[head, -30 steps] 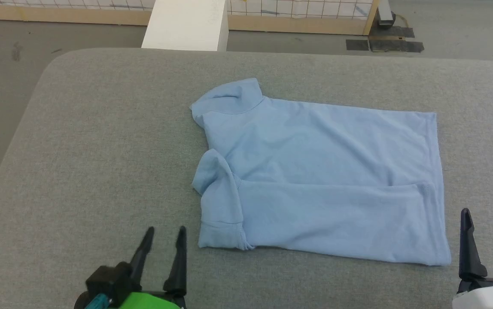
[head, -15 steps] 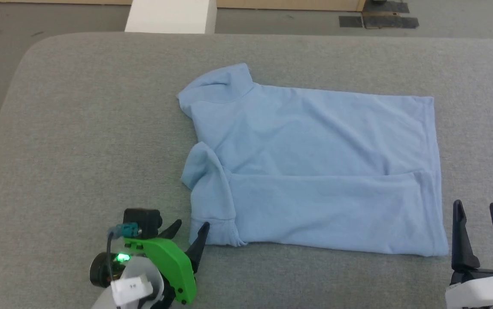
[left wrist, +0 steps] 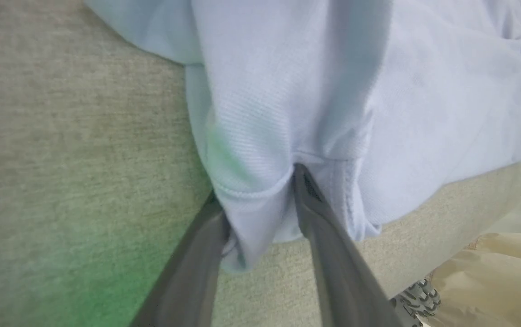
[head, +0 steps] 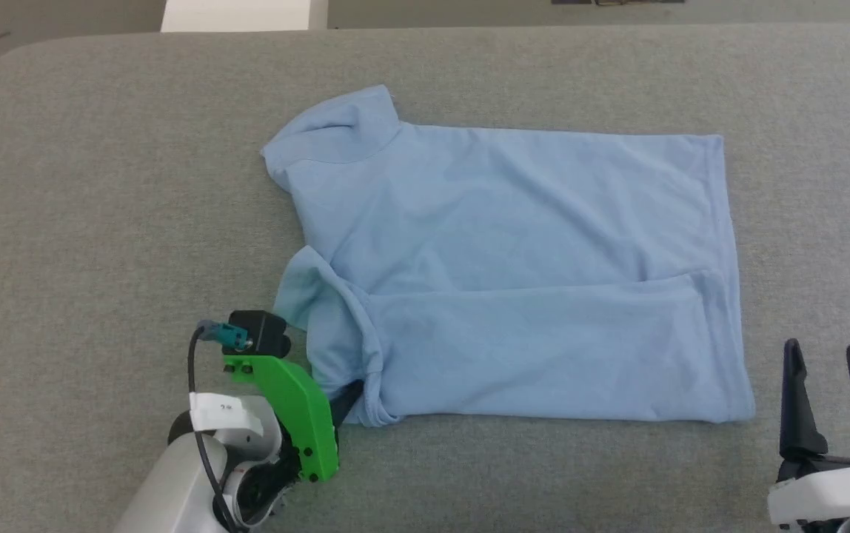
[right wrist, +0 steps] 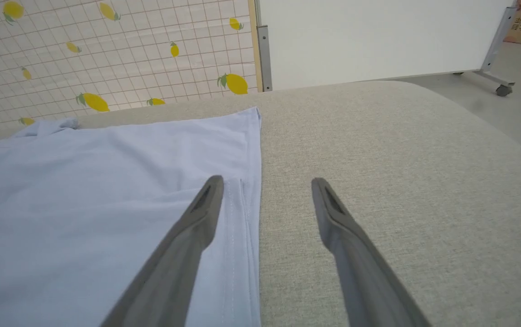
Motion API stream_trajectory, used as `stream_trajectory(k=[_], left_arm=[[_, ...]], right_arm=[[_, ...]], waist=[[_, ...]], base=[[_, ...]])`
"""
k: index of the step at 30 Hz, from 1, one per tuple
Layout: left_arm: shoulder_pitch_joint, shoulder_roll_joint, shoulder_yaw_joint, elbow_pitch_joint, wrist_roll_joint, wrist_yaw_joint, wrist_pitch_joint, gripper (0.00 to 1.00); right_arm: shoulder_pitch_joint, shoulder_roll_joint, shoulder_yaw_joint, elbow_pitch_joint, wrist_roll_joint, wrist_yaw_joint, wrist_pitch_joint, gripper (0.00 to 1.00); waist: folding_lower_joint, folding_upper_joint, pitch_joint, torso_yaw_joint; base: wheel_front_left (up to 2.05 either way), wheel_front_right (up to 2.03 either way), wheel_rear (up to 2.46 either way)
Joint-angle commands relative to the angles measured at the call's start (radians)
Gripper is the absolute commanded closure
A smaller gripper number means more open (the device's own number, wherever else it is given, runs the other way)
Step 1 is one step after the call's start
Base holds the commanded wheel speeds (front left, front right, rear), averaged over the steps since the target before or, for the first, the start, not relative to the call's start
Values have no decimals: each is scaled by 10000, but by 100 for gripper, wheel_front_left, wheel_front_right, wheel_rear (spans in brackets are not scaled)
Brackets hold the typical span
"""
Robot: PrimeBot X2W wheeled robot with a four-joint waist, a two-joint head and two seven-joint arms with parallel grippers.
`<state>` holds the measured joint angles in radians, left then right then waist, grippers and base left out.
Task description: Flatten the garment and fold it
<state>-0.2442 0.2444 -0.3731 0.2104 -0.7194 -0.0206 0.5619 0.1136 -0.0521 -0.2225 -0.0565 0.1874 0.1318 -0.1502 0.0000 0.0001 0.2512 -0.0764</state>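
At the near edge of the grey cloth-covered table (head: 99, 185), toward its left side, the left tool (left wrist: 257, 186) reaches in low under its green bracket (head: 299, 414). In the left wrist view its two fingers (left wrist: 328, 254) stand either side of a bunched fold of sleeve hem. The cloth touches both fingers and bulges between them, but the tool is still closing on the garment (head: 514, 259).

Toward the near right corner of the table, the right tool (head: 822, 348) has its fingers well apart with nothing between them. In the right wrist view one finger lies over the stitched bottom hem (right wrist: 242, 227) and the other over bare table. Whether either finger touches down, I cannot tell.

The garment, a plain light blue T-shirt, lies about midway between the table's left and right edges. Its neck end faces the left edge and its bottom hem faces the right edge. Its near long side is folded over the body as a flat flap (head: 543, 348), whose free edge runs roughly parallel to the near edge of the table. The near sleeve (head: 321, 311) is rumpled and rises into a ridge where the left tool is closing on it. The body beyond is fairly smooth, with faint diagonal creases. The far sleeve (head: 336, 122) is folded toward the far edge.

Past the far edge stands a white block (head: 236, 15). The right wrist view also shows a lemon-printed grid wall (right wrist: 106, 54) and a white panel (right wrist: 378, 36).
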Motion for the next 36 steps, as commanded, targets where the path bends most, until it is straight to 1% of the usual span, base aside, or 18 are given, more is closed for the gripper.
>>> stream_trajectory(k=[1, 5, 8, 10, 13, 15, 17, 19, 22, 29, 30, 31, 32, 36], left_arm=[[162, -271, -312, 351, -85, -123, 153, 100], [159, -302, -199, 265, 11, -196, -460, 100], [319, -260, -121, 62, 158, -193, -979, 100], [466, -249, -96, -110, 216, -168, -1215, 100], [651, -211, -99, -378, 316, -117, -1442, 100], [753, -195, -112, -553, 349, -72, -1509, 100], [795, -192, -129, -673, 385, -30, -1552, 100], [818, -191, -152, -754, 410, -10, -1585, 100], [826, -206, -195, -818, 421, 3, -1600, 100], [674, -220, -235, -919, 415, 26, -1582, 100], [637, -220, -227, -937, 410, 34, -1578, 100], [588, -218, -209, -958, 406, 44, -1588, 100], [547, -219, -195, -973, 401, 48, -1597, 100], [422, -226, -90, -985, 337, 54, -1705, 100]], right_arm=[[-220, 18, 72, 33, 23, -11, -54, 0], [-375, 11, 127, -11, -213, -11, 73, 0], [-479, -135, 204, -70, -150, -11, 524, 0], [-514, -273, 322, -40, 179, -11, 1234, 0], [-544, -401, 254, 41, 755, -11, 2775, 0], [-518, -468, 46, 76, 1015, -11, 4051, 0], [-494, -588, 26, 17, 1171, -11, 4972, 0], [-502, -627, -61, -51, 1295, -11, 5661, 0], [-574, -741, -138, -117, 1218, -11, 6214, 0], [-830, -581, -239, 370, 1482, -11, 7504, 0], [-896, -567, -261, 406, 1549, -11, 7604, 10], [-998, -562, -288, 441, 1594, -11, 7670, 89], [-1072, -573, -284, 469, 1615, -11, 7724, 100], [-1366, -709, -283, 565, 1679, -11, 7744, 100]], waist=[[0, -1, 31, -66], [0, -1, -13, -94], [0, -1, -43, -63], [0, -1, -47, -15], [0, -1, -20, 91], [0, -1, 18, 190], [0, -1, 53, 290], [0, -1, 85, 367], [0, -1, 132, 467], [0, -1, 331, 633], [0, -1, 388, 638], [0, -1, 449, 635], [0, -1, 499, 635], [0, -1, 655, 620]], base=[[0, 0, 0], [0, 0, 0], [0, 0, 0], [0, 0, 0], [0, 0, 0], [0, 0, 0], [0, 0, 0], [0, 0, 0], [0, 0, 0], [0, 0, 0], [0, 0, 0], [0, 0, 0], [0, 0, 0], [0, 0, 0]])
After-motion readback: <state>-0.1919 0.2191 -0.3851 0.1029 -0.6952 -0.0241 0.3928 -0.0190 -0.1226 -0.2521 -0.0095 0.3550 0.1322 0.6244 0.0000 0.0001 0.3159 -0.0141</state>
